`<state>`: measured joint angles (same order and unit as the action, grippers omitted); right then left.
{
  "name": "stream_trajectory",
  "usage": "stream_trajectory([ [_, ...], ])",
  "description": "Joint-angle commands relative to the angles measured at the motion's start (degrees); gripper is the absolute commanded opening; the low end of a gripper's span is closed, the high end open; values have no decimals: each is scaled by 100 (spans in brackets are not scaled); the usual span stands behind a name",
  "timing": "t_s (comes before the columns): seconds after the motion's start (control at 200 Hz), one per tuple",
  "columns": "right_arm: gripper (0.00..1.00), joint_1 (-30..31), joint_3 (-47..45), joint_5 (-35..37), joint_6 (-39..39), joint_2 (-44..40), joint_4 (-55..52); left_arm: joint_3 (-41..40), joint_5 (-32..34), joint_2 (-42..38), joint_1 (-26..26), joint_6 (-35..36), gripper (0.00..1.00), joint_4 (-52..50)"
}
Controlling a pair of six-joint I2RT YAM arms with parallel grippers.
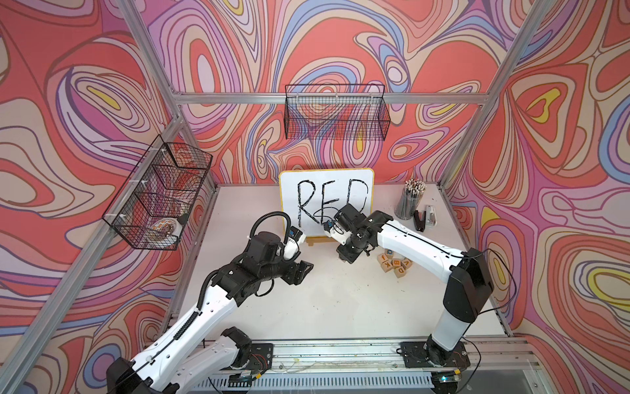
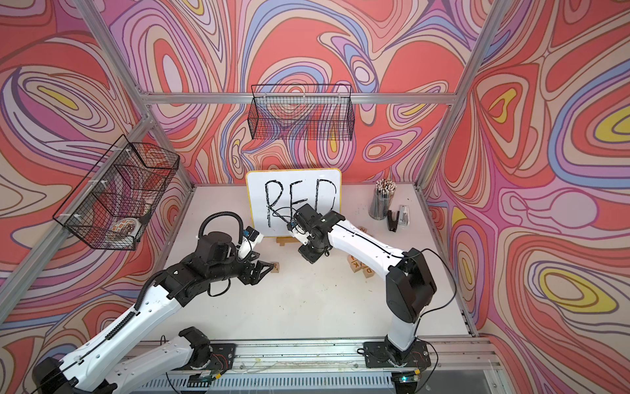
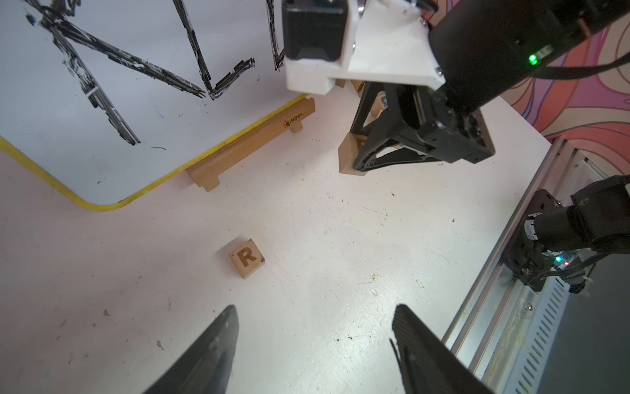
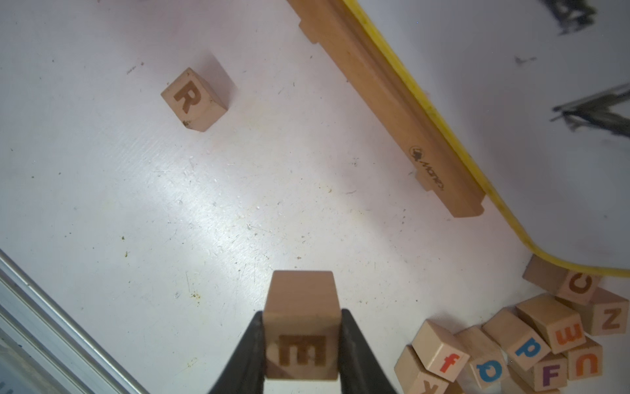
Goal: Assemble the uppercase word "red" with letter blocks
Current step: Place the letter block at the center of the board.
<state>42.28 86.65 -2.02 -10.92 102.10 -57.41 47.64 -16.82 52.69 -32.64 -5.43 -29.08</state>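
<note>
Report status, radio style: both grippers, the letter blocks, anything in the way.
Left gripper open, empty, near small light-wood cube showing R. Right gripper shut on matching E cube. Bare table between them; D cube in the loose pile.

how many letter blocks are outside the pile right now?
2. The R block sits alone on the table in front of the whiteboard. The E block is clamped in the right gripper. The rest are heaped in the pile; others may be hidden.

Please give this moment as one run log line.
right gripper: shut on E block | left gripper: open, empty | R block: alone on table | D block: in pile
</note>
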Motion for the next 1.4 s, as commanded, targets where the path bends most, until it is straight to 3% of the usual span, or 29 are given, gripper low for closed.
stream_trajectory([
  [0.0, 16, 202, 64, 30, -519, 204, 48, -92, 116, -148, -32, -105, 75, -211],
  [0.821, 17, 334, 492, -307, -2431, 1129, -136, -106, 145, -127, -33, -90, 74, -203],
  [1.397, 19, 337, 1035, -288, -2991, 1803, -181, -115, 227, -127, -40, -90, 75, -199],
])
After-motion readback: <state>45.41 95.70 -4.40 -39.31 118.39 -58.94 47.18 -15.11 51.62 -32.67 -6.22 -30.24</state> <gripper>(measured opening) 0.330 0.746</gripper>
